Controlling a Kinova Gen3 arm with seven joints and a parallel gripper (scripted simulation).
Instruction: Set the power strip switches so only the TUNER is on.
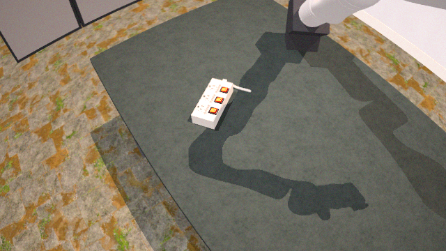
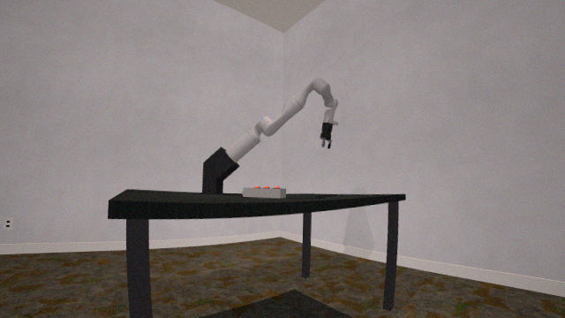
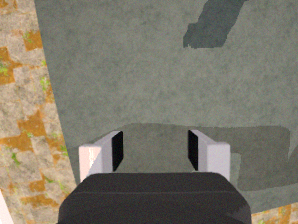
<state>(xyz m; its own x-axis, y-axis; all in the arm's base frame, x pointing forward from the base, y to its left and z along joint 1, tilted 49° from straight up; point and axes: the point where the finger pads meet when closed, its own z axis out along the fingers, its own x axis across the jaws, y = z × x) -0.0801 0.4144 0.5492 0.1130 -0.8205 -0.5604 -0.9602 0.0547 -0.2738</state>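
Note:
A white power strip [image 1: 210, 103] [image 2: 264, 193] lies flat on the dark table [image 1: 306, 132] [image 2: 185, 204], the right way up. It has three orange-red rocker switches in a row: a far one [image 1: 224, 90], a middle one [image 1: 219, 100] and a near one [image 1: 213, 111]. All three glow alike; their labels are too small to read. A short white cord stub [image 1: 242, 88] sticks out at the far end. My gripper [image 2: 327, 144] [image 3: 155, 144] is open and empty, high above the table and well off to the side of the strip. The strip is not in the wrist view.
The arm's dark base [image 1: 303, 36] [image 2: 216, 170] stands at the table's back edge, behind the strip. The table's curved edge [image 1: 167, 188] drops to a mottled floor [image 1: 52, 139]. The arm's shadow [image 1: 244, 174] lies across the table.

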